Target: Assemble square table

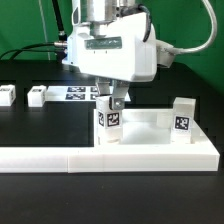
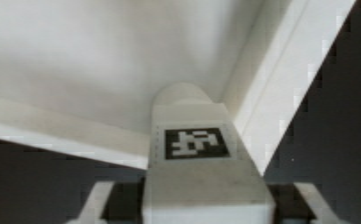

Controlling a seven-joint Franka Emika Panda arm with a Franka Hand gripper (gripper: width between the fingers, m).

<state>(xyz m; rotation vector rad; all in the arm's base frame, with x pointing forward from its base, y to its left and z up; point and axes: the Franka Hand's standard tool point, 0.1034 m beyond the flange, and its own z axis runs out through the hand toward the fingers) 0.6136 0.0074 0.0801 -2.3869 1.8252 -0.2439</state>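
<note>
- Far out from the pincer (image 1: 112, 102), toward the exterior view's left: short white plastic block leg (image 1: 8, 95) on the black counter (image 1: 40, 125). It is cut off by the frame edge.
- A little nearer the pincer, same side: second white block leg (image 1: 37, 96) on the counter, apart from the first.
- Behind the pincer, slightly to the exterior view's left: marker board (image 1: 78, 93), lying flat and partly hidden by the pincer's fingers and the held leg.
- Centre: pincer points straight down, clenched on the top of the held white tagged leg (image 1: 110, 124).
- Wrist view: the held leg's black square tag (image 2: 195, 143) faces the camera. The leg fills the space between the two grey fingers (image 2: 116, 205).
- Held leg is upright, with its lower end at the slab corner directly under the pincer. Cannot tell whether it is seated in a socket.
- Below the pincer and running to the exterior view's right: white plastic square slab with raised rim (image 1: 148, 122), flat on the counter. In the wrist view its rim (image 2: 283, 70) runs beside the held leg.
- Well to the exterior view's right of the pincer: standing white tagged leg (image 1: 182, 118), upright at the slab's other near corner.
- In front of the pincer, across the frame: long white L-shaped barrier (image 1: 60, 157), with the slab just behind it.
</note>
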